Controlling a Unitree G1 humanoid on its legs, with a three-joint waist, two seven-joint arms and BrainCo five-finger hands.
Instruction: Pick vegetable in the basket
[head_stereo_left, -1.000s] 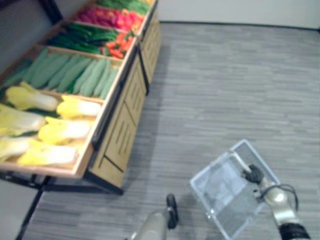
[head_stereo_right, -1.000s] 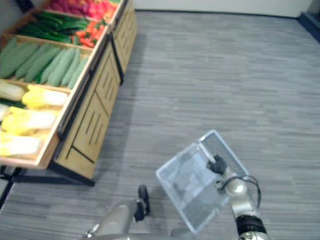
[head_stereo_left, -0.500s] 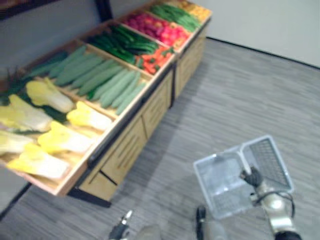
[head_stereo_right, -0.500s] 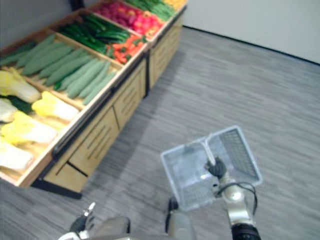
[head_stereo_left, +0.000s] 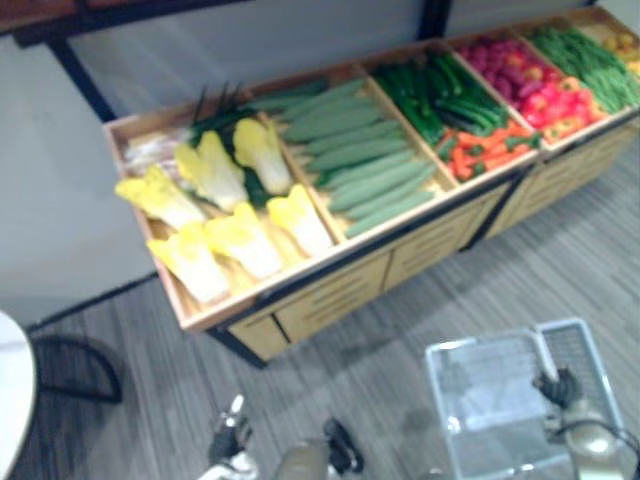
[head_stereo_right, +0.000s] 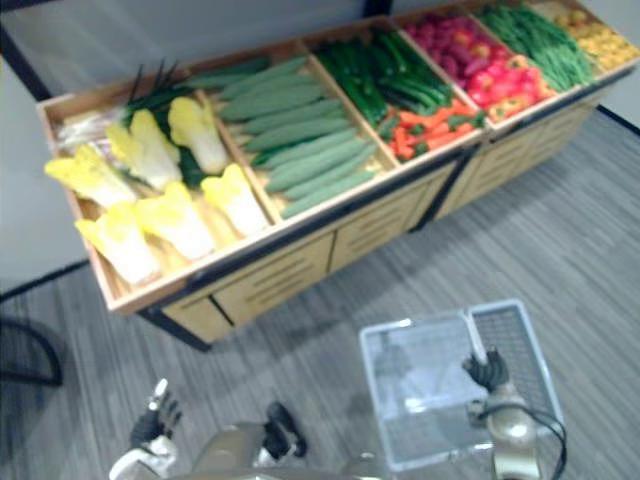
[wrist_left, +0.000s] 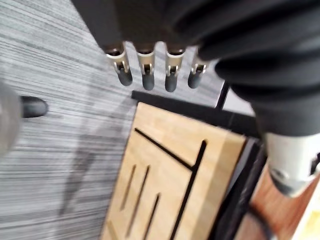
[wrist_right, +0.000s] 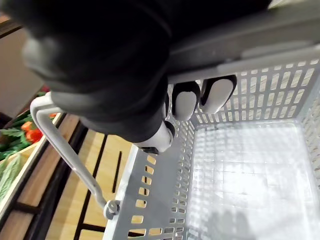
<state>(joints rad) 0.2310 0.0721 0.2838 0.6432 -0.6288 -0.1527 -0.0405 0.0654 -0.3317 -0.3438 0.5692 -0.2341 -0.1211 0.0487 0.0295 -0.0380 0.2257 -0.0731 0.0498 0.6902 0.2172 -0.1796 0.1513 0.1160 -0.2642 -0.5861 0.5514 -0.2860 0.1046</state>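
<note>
Basket (head_stereo_right: 420, 385) before vegetable stand (head_stereo_right: 300, 265), toward right, handle in right hand (head_stereo_right: 487, 370). Cabbages (head_stereo_right: 175, 220) in left bin, long gourds (head_stereo_right: 300, 140) in next bin right, carrots (head_stereo_right: 425, 130) beyond.

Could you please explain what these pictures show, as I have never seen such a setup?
This is a humanoid robot standing before a wooden produce stand. The two wide pictures come from a stereo camera on its head, looking down; the two close ones come from cameras on its wrists. The stand's compartments hold yellow cabbages, long pale green vegetables, dark cucumbers, carrots and red peppers. The right hand has its fingers curled round the handle of a grey basket, which is empty. The left hand hangs low near the stand, fingers straight, holding nothing.
</note>
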